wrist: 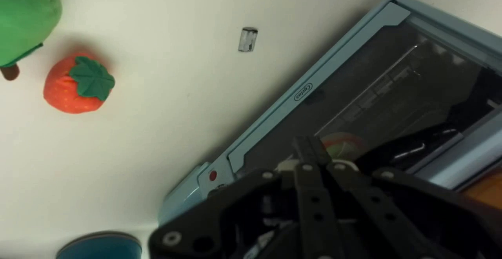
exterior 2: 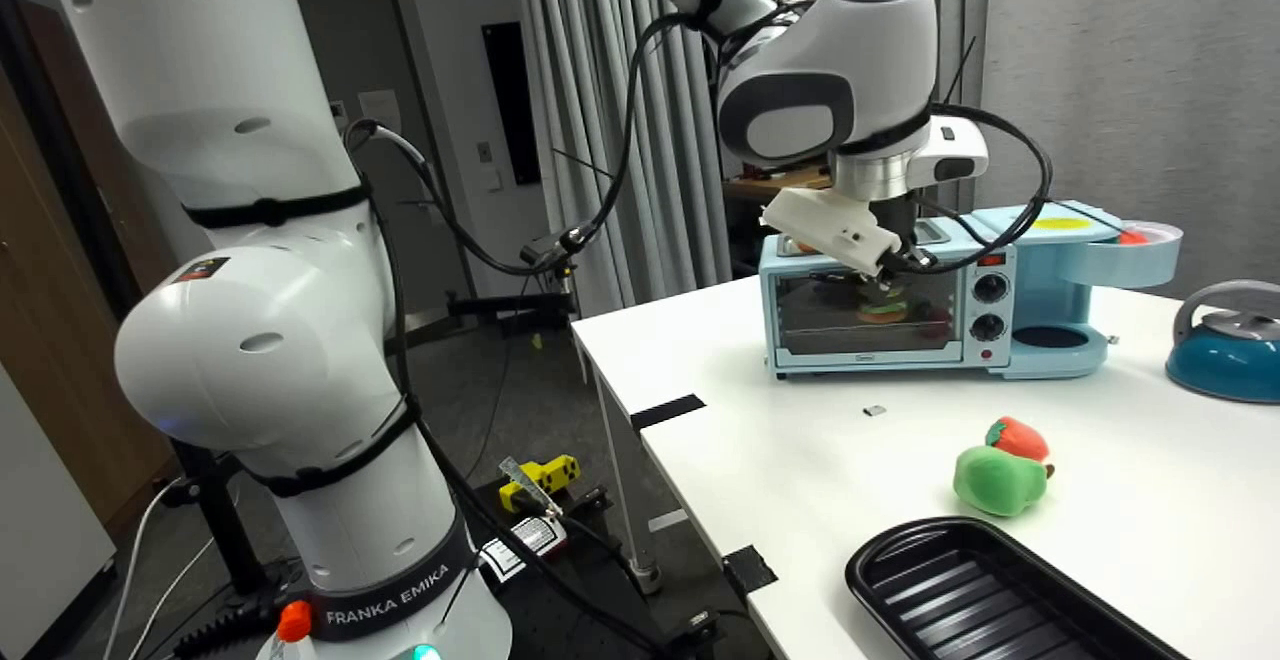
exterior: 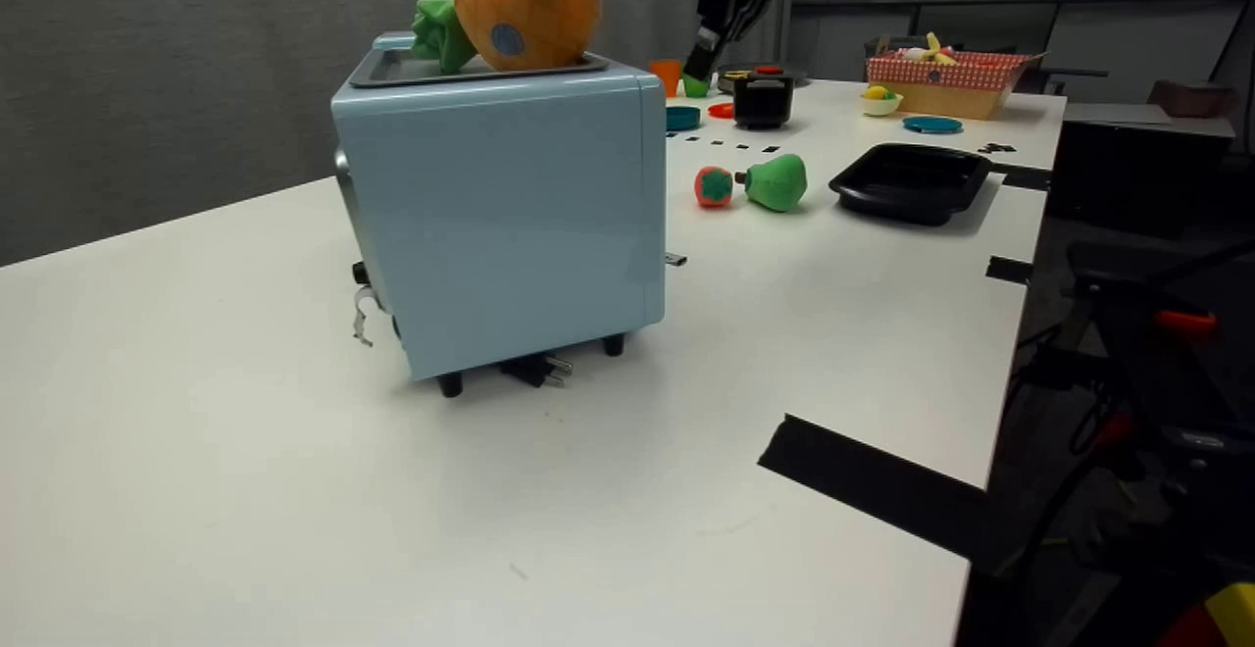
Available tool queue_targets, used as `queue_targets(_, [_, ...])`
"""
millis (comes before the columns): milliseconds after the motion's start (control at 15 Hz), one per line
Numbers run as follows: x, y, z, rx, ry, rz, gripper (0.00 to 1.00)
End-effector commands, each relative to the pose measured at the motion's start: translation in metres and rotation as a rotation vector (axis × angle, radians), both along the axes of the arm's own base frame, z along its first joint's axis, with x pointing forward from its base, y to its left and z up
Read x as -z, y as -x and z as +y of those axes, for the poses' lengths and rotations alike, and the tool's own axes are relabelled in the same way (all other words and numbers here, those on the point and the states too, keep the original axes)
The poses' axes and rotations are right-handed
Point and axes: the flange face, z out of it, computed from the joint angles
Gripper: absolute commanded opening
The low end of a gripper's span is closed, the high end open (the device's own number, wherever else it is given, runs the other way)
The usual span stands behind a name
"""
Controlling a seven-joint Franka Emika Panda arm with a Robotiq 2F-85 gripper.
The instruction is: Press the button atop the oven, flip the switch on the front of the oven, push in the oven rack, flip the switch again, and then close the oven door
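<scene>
A light blue oven [exterior 2: 865, 356] stands on the table, in both exterior views. Its glass door [exterior 2: 815, 315] looks shut. At the right of the front is a panel with two black knobs and a small red switch [exterior 2: 990, 260]. Through the glass in the wrist view, thin wires of the rack [wrist: 376, 88] and a round red-and-green item [wrist: 345, 143] show dimly. My gripper [wrist: 311, 149] is shut, its fingertips together with nothing between them, and hangs in front of the door, apart from it as far as I can tell. The button atop the oven cannot be made out.
On the oven top lies a grey tray [exterior: 392, 69] with a toy pineapple [exterior: 529, 5]. A toy strawberry [exterior 2: 1018, 437], a green toy pear [exterior 2: 1000, 482] and a black tray [exterior 2: 990, 600] lie before the oven. A blue kettle [exterior 2: 1228, 355] stands to its right.
</scene>
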Motion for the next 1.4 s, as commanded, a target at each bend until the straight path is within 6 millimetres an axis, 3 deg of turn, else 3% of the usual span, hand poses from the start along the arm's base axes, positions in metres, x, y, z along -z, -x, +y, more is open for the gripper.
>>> queue_targets(0, [-0.033, 0.001, 0.002, -0.036, 0.021, 0.029, 0.0])
queue_targets(533, [-0.11, -0.003, 0.022, -0.106, 0.033, -0.04, 0.0])
queue_targets(867, [-0.135, -0.002, 0.032, -0.13, 0.044, -0.091, 0.0])
queue_targets(933, [-0.137, -0.003, 0.033, -0.131, 0.046, -0.095, 0.19])
queue_targets(1333, [-0.143, 0.0, 0.033, -0.146, 0.061, -0.105, 0.65])
